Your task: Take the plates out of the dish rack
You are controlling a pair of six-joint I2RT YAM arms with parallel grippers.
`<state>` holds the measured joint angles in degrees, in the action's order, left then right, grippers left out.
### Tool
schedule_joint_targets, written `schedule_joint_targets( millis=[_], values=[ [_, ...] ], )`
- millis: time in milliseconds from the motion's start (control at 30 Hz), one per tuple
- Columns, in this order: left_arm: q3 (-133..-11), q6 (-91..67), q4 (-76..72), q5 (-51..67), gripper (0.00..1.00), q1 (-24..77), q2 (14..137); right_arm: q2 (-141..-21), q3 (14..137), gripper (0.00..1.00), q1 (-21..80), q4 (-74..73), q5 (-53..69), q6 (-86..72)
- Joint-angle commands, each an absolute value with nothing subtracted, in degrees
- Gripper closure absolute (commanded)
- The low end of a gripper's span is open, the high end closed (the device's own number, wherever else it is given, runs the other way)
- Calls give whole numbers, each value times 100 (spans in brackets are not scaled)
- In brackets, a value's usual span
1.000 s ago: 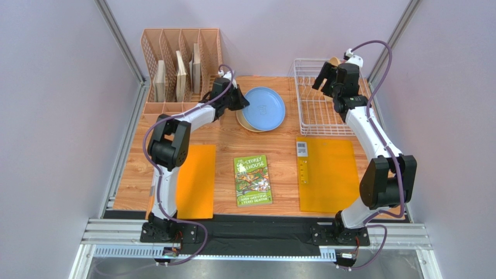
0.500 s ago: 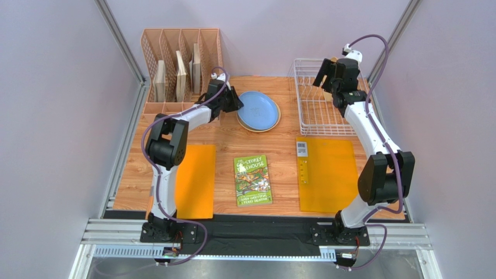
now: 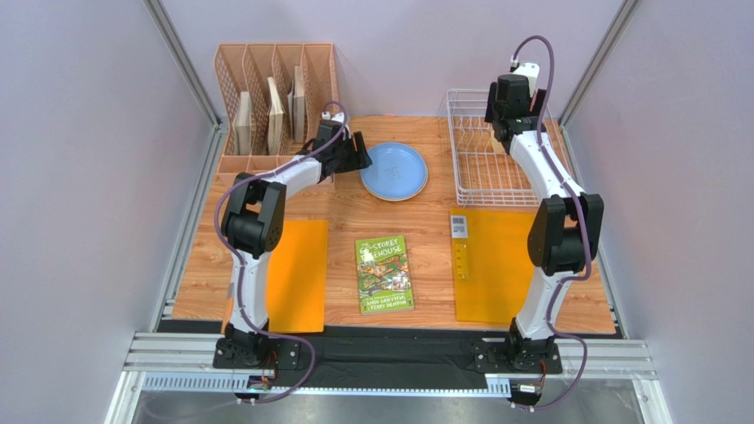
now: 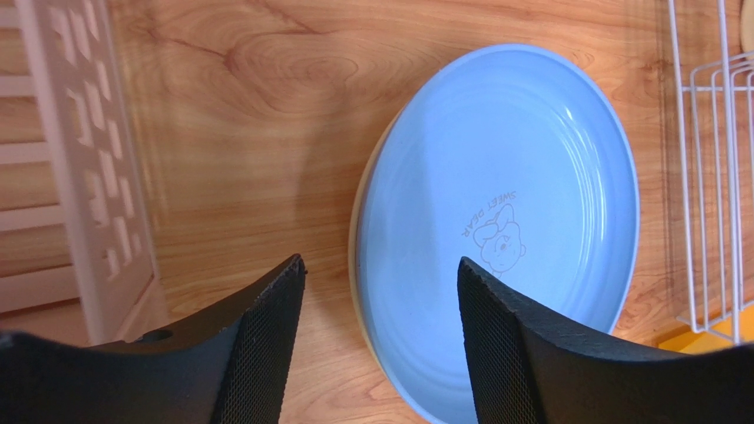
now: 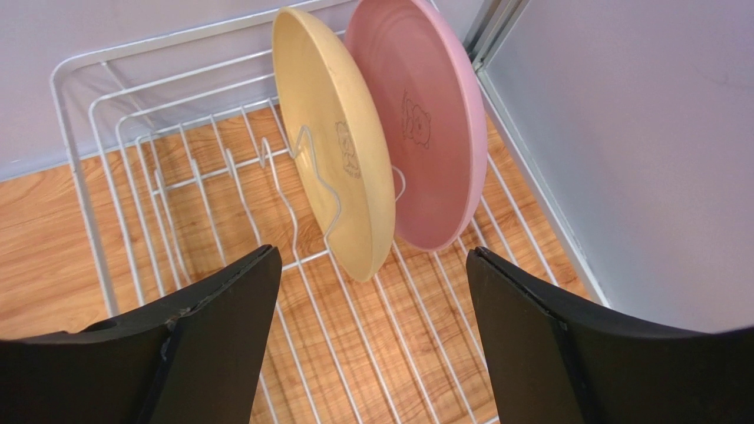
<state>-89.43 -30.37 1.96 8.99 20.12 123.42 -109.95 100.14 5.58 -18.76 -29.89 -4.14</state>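
Obs., near edge going outward. Two flat mats are lying on the wooden table (image 3: 432,265): the left orange mat (image 3: 296,274) in front of the left arm and the right orange mat (image 3: 500,265) in front of the right arm. A green book (image 3: 384,273) is lying face up between them. A small grey card (image 3: 457,226) is sitting at the far left corner of the right mat.

Mid-table: the blue plate (image 4: 513,177) is lying flat on a cream plate, left of the dish rack (image 3: 482,172) and outside it. The cream plate (image 4: 353,231) is showing as a thin rim under the blue plate's left edge. The left gripper (image 4: 380,263) is hovering just beside that edge with its jaws standing well apart and nothing between them. Whether a finger is touching the plate cannot be told.

Far right: the dish rack is sitting against the back wall. The right gripper (image 5: 372,256) is hanging over it, pointing down into it, jaws spread wide and gripping nothing. Two plates are standing on edge at the rack's far end, leaning together: the yellow plate (image 5: 341,141) in front and the pink plate (image 5: 434,115) behind it, nearest the corner.

Far left: a pinkish slotted organizer (image 3: 274,97) is standing at the back, holding several upright boards (image 3: 276,115).
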Motion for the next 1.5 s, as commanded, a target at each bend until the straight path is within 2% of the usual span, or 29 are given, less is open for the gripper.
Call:
schedule_joint_targets(
  millis=[0, 467, 567, 667, 733, 867, 1033, 1233, 1467],
  values=[
    [-9229, -2602, 616, 440, 29, 2039, 11954, -11372, 10809, 19, 545, -1811, -3524, 193],
    [-8886, -2646, 167, 1142, 29, 2136, 11189, -12673, 11909, 39, 527, -1933, -3779, 642],
    [-8842, -2645, 106, 1230, 29, 2136, 11119, -12762, 11909, 41, 527, -1942, -3753, 659],
    [-8798, -2654, 62, 1283, 29, 2136, 11074, -12823, 11900, 52, 519, -1977, -3762, 685],
    [-8772, -2663, 27, 1318, 29, 2136, 11057, -12858, 11935, 67, 527, -2047, -3744, 686],
    [-8675, -2698, -139, 1371, 29, 2136, 11030, -12850, 11936, 81, 545, -2162, -3674, 694],
    [-8692, -2760, -193, 1415, 29, 2136, 11065, -12727, 11761, 83, 711, -1873, -4103, 878],
    [-8692, -2742, -185, 1389, 29, 2145, 11092, -12367, 11251, 85, 923, -495, -5456, 1309],
    [-8657, -2716, -167, 1345, 29, 2145, 11065, -11690, 10214, 85, 1054, 1071, -6038, 2100]
  ],
)
